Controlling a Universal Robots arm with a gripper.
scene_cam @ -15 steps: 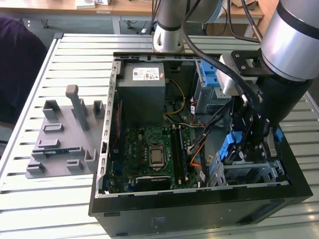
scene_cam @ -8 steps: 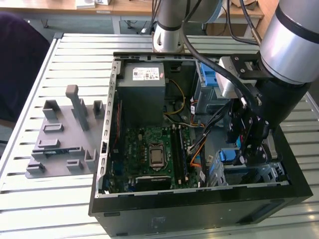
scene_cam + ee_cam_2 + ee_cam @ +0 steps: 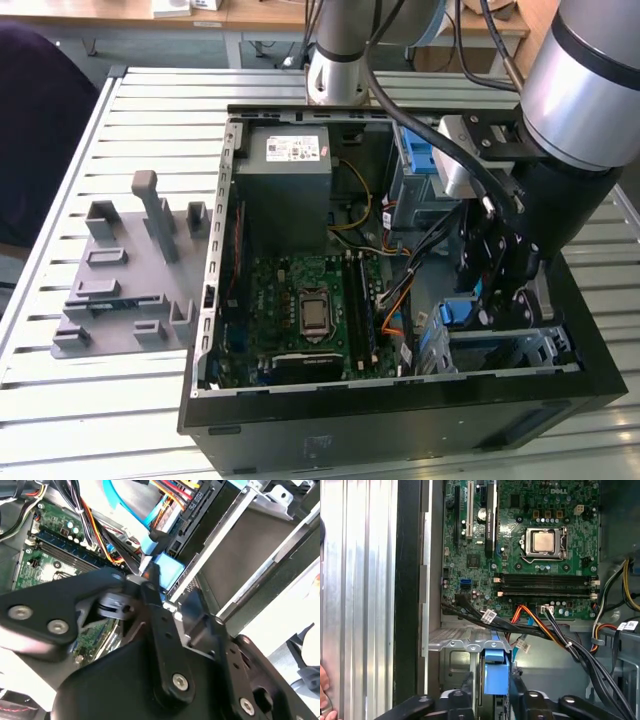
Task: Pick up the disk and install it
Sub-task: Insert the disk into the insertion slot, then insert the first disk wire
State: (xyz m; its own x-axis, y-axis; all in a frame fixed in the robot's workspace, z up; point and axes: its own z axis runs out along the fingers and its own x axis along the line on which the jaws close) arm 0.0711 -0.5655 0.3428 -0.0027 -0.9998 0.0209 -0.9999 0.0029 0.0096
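Observation:
Inside the open computer case (image 3: 215,300), my gripper (image 3: 472,312) reaches down at the metal drive cage (image 3: 520,345) in the corner at the exterior view's right. Its fingers (image 3: 518,689) are open on either side of a blue plastic edge that I take for a side rail of the disk (image 3: 496,676), which is seen edge-on and upright. The same blue piece of the disk (image 3: 169,569) sits at the fingertips in the second wrist view, beside the cage's grey wall (image 3: 240,555). The disk (image 3: 453,312) shows as a small blue patch by the gripper; its label and metal face are hidden.
Black and orange cables (image 3: 535,625) run just beside the cage. The green motherboard (image 3: 300,300) and the grey power-supply box (image 3: 285,175) fill the rest of the case. A grey fixture (image 3: 130,270) lies on the slatted table at the exterior view's left. A hand (image 3: 323,690) shows at the table's edge.

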